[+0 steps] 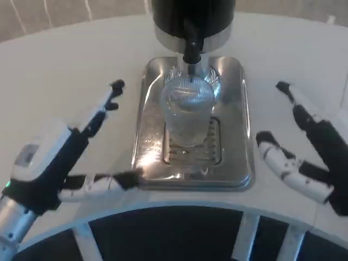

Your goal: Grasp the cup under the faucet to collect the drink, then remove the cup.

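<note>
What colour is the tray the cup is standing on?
Shiny silver metal, seen in the head view: the tray reflects light, with the clear ribbed cup on its slotted grate.

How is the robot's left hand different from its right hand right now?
The left hand reaches towards the metal tray, one fingertip overlapping its front corner in the head view; the right hand stays clear of it above the white table. The left hand shows its white back; the right looks mostly black. Both are open and neither holds the cup.

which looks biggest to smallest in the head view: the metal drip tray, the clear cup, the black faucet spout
1. metal drip tray, plainly the largest
2. clear cup, standing on the tray under the faucet
3. black faucet spout, smallest
</note>
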You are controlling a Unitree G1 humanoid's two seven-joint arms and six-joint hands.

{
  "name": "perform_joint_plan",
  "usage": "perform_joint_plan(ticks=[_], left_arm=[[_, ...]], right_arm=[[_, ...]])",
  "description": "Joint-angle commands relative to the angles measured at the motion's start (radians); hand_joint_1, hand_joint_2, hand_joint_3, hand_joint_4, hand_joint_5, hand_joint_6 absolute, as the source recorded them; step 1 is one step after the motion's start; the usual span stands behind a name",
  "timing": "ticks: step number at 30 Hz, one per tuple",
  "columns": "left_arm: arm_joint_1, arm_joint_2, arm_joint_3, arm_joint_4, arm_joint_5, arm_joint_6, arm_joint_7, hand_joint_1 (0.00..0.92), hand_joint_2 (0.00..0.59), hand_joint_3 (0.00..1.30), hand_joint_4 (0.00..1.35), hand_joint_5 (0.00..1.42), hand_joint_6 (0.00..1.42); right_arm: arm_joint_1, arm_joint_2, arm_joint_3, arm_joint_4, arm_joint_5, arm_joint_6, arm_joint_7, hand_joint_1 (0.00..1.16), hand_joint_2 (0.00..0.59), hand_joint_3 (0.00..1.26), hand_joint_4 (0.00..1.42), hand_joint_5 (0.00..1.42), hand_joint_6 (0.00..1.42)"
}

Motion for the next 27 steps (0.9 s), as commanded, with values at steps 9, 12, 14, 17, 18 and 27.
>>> perform_joint_plan(ticks=[9,12,14,17,18,27], left_arm=[[0.224,0.014,0.087,-0.266,-0.011,0.057,-0.135,0.061,0.063,0.04,0.05,0.17,0.24],[0.231,0.007,0.095,-0.281,-0.015,0.070,-0.151,0.061,0.064,0.04,0.05,0.17,0.24],[0.233,0.004,0.101,-0.287,-0.016,0.076,-0.158,0.061,0.064,0.04,0.05,0.17,0.24],[0.237,0.002,0.106,-0.295,-0.020,0.086,-0.171,0.061,0.064,0.04,0.05,0.17,0.24],[0.237,0.001,0.107,-0.295,-0.021,0.088,-0.174,0.061,0.064,0.04,0.05,0.17,0.24],[0.255,-0.005,0.120,-0.311,-0.026,0.098,-0.187,0.062,0.068,0.04,0.05,0.17,0.23]], right_arm=[[-0.140,-0.004,0.031,0.075,0.137,0.126,-0.095,0.30,0.504,0.00,0.00,0.00,0.00],[-0.146,-0.009,0.051,0.088,0.163,0.137,-0.125,0.30,0.504,0.00,0.00,0.00,0.00],[-0.150,-0.016,0.062,0.094,0.177,0.143,-0.141,0.30,0.504,0.00,0.00,0.00,0.00],[-0.179,-0.028,0.071,0.111,0.204,0.156,-0.160,0.29,0.507,0.00,0.00,0.00,0.00],[-0.188,-0.033,0.073,0.115,0.212,0.161,-0.164,0.29,0.508,0.00,0.00,0.00,0.00],[-0.282,-0.072,0.094,0.169,0.291,0.220,-0.210,0.29,0.507,0.00,0.00,0.00,0.00]])
